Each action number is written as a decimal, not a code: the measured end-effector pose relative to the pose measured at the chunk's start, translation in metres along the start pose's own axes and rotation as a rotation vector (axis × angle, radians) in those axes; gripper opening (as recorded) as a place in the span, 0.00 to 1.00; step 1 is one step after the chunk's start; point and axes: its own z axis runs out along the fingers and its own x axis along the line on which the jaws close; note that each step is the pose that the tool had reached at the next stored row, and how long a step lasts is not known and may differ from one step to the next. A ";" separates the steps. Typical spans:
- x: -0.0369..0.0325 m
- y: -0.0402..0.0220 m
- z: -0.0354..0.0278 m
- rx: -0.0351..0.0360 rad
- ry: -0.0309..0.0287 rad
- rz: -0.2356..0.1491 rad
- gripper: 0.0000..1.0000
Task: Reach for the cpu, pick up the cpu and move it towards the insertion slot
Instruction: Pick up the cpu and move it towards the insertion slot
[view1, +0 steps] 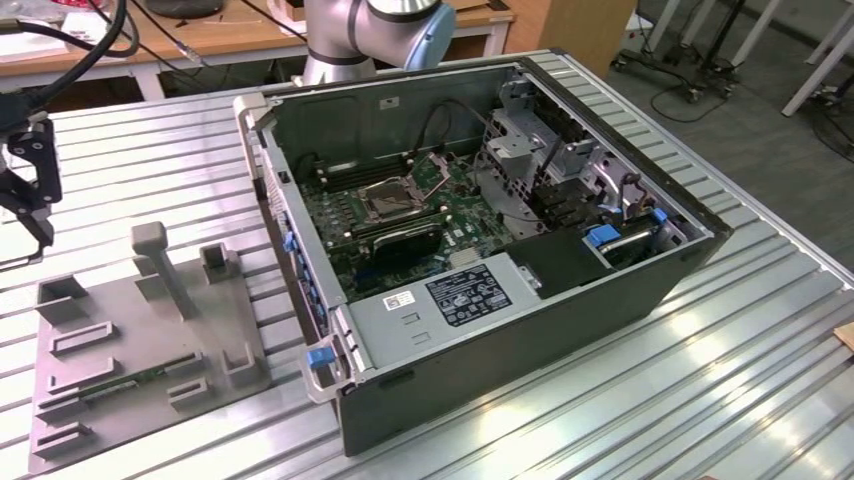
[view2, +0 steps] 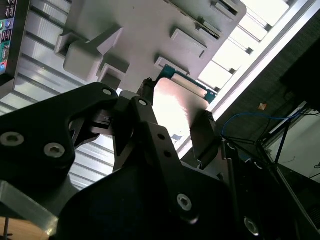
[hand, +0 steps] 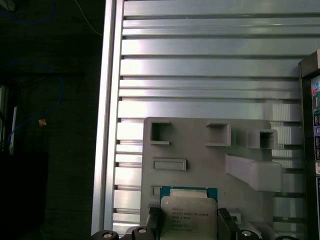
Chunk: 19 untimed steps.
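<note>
The cpu (hand: 189, 214), a flat square chip with a silvery top and a green edge, sits between my gripper's (hand: 189, 226) two black fingers. In the second wrist view, its shiny face (view2: 172, 106) is clamped in the gripper (view2: 176, 111), above the grey tray (view2: 150, 30). My gripper (view1: 30, 235) hangs at the exterior view's far left, above the table and well away from the case. The insertion slot (view1: 395, 197), a silver-framed socket with a dark centre, lies on the green board inside the open computer case (view1: 534, 310).
The grey plastic tray (view1: 134, 345) with upright posts and recesses lies on the ribbed metal table (view1: 694, 400) at the exterior view's left, with a green memory stick (view1: 127, 383) in it. The arm's base (view1: 354, 40) stands behind the case. The table's edge (hand: 107, 125) runs beside the tray.
</note>
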 end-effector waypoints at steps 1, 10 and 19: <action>-0.0002 0.0000 0.0000 0.0000 -0.0001 0.000 0.54; -0.0024 0.0000 0.0000 0.0000 0.0000 0.000 0.54; -0.0051 -0.0001 0.0001 0.0000 -0.0001 0.000 0.54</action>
